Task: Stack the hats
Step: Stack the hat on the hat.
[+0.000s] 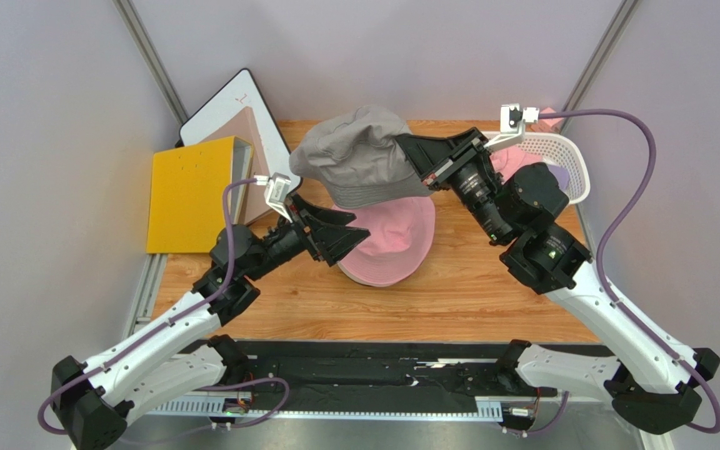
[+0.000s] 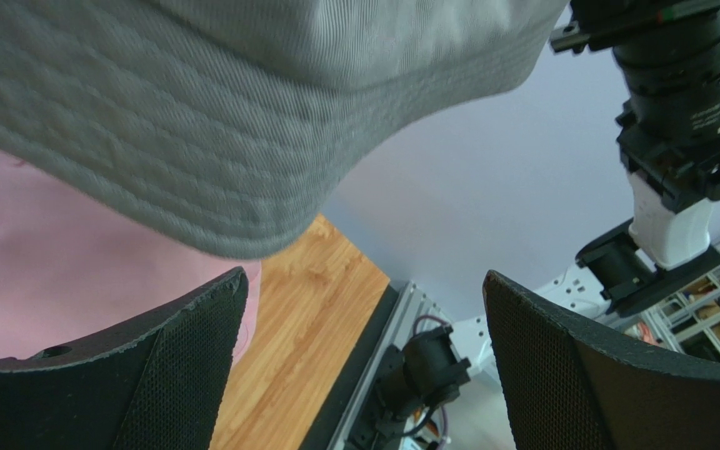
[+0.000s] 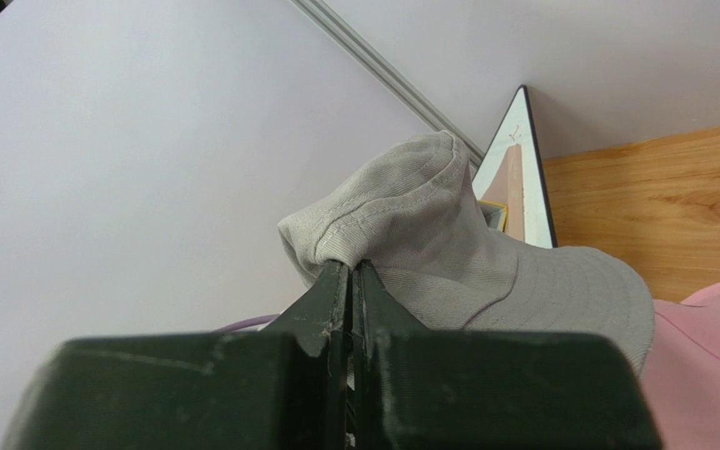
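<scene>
We see the wooden table [image 1: 486, 300]. Above its middle the grey bucket hat [image 1: 359, 155] hangs in the air, its brim overlapping the far edge of the pink bucket hat [image 1: 394, 248], which lies flat on the wood. A white slotted basket [image 1: 561, 150] sits at the far right corner. Our right gripper [image 3: 350, 267] has its jaws pressed together on a fold of the grey hat's fabric, while our left gripper [image 1: 343, 232] hovers spread wide and empty at the pink hat's left edge, under the grey brim.
</scene>
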Tool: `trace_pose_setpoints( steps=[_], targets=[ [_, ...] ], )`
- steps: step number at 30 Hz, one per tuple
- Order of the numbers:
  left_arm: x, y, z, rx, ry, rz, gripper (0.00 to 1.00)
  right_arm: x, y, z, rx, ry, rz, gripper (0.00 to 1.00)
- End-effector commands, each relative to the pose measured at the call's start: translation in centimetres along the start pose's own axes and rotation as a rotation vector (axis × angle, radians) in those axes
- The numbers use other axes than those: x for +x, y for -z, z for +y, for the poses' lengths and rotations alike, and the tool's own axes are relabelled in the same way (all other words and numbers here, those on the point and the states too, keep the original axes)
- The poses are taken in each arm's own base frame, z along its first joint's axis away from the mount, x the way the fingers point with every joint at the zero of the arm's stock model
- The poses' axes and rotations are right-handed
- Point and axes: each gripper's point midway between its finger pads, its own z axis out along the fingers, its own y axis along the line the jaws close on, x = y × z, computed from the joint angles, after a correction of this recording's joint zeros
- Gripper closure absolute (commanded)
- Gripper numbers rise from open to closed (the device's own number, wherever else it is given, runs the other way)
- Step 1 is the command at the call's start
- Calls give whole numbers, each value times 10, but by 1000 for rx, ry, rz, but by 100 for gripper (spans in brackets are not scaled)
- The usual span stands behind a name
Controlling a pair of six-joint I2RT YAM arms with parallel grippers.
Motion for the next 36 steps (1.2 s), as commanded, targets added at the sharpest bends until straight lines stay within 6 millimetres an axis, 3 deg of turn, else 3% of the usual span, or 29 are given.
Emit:
trace_pose_setpoints(
  steps=[1, 10, 18, 19, 22, 30, 33, 34, 36],
  targets=[
    [-37, -4, -23, 77, -28, -155, 1, -20, 9, 28, -88, -79, -75, 100],
    [-60, -5, -29, 69, -41, -231, 1, -21, 16, 36, -112, -94, -80, 100],
    [-88, 12, -44, 86, -67, -356, 13, 0, 27, -9, 11, -60, -54, 100],
    [-89, 13, -45, 89, -70, -357, 23, 1, 28, -12, 19, -59, -59, 100],
    [-88, 11, -47, 97, -70, -349, 36, 6, 33, -24, 49, -55, -54, 100],
    [-89, 5, -36, 49, -55, -355, 53, 22, 38, -37, 68, -15, 1, 100],
    [-94, 1, -31, 19, -45, -367, 79, 24, 40, -40, 75, 10, 11, 100],
    [-97, 0, -29, 0, -47, -370, 96, 23, 41, -41, 77, 29, 11, 100],
    [-101, -7, -30, -27, -86, -339, 100, 20, 44, -38, 63, 60, 9, 100]
  ],
)
